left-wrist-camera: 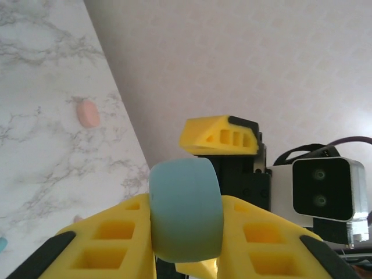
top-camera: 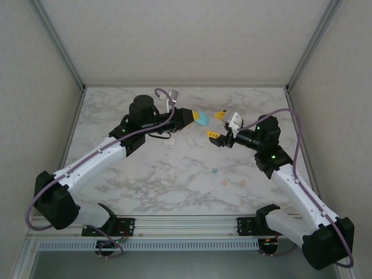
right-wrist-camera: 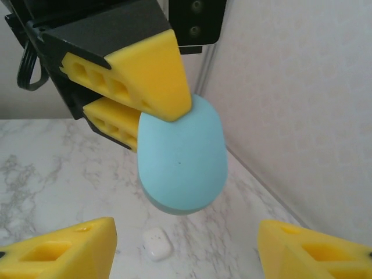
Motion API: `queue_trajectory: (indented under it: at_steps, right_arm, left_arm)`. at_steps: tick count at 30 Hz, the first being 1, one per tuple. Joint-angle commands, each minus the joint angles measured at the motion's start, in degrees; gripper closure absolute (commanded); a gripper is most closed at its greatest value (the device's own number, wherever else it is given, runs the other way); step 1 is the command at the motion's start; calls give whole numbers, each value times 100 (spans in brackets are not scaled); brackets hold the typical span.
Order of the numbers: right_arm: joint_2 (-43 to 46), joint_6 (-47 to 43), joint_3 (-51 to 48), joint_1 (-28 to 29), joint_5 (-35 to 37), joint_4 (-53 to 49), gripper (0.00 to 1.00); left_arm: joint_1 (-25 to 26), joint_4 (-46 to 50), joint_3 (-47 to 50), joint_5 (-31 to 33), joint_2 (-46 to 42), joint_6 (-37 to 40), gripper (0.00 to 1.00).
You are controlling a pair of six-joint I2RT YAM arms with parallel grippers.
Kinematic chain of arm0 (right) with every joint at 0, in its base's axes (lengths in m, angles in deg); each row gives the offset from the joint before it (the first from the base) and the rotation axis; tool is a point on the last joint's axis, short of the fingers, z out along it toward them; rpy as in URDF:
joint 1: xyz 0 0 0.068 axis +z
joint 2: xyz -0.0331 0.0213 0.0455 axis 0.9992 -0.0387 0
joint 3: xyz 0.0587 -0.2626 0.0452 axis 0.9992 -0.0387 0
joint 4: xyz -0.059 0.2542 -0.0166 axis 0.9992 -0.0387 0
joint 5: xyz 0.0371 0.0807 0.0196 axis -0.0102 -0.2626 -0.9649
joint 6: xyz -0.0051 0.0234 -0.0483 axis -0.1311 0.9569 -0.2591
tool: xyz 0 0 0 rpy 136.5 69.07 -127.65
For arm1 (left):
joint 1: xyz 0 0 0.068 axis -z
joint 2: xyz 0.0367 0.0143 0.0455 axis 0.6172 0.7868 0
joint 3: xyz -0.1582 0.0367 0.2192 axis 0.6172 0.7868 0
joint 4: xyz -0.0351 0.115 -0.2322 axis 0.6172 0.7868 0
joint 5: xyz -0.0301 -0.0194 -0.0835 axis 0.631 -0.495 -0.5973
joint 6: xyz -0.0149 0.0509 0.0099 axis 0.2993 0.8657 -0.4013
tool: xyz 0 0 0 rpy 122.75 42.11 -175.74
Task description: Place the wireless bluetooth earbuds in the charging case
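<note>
Not much of this is done yet as far as I can see; no earbud is in any case. The left claw [top-camera: 195, 118] is clamped tight on the teal case [top-camera: 201, 119] and holds it up in the air over the table [top-camera: 145, 186]; from the right wrist view that case looks smooth and shut, no lid gap I can make out, so I'd guess opening it comes first. The right claw [top-camera: 217, 124] faces it with its jaws spread wide and nothing in them; the case hangs just ahead of those jaws, not touching as far as I can tell. The teal earbud [top-camera: 214, 171] lies loose on the marble, nearer the arm bases than either claw and well apart from both; two pink earbuds [top-camera: 224, 182] sit near it, off to its right. A white case [right-wrist-camera: 157, 243] rests on the table below the held one. So basically all of it is left: open the case, fetch the buds, seat them.
</note>
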Motion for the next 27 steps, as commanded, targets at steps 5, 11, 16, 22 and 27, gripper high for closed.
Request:
queue_trajectory:
  at_steps: [5, 11, 16, 22, 27]
  right_arm:
    - [-306, 78, 411, 65, -391, 566, 35]
    - [-458, 218, 513, 65, -555, 663, 42]
    - [-553, 264, 540, 67, -550, 602, 46]
    - [-613, 282, 617, 71, -622, 488, 47]
    - [-639, 323, 646, 74, -638, 505, 52]
  left_arm:
    - [-29, -394, 88, -183, -195, -222, 85]
    - [-31, -473, 106, -192, -168, -260, 85]
    - [-31, -538, 130, -229, -154, -282, 85]
    - [-31, -591, 116, -296, -115, -291, 84]
    - [-31, -636, 80, -365, -63, -277, 84]
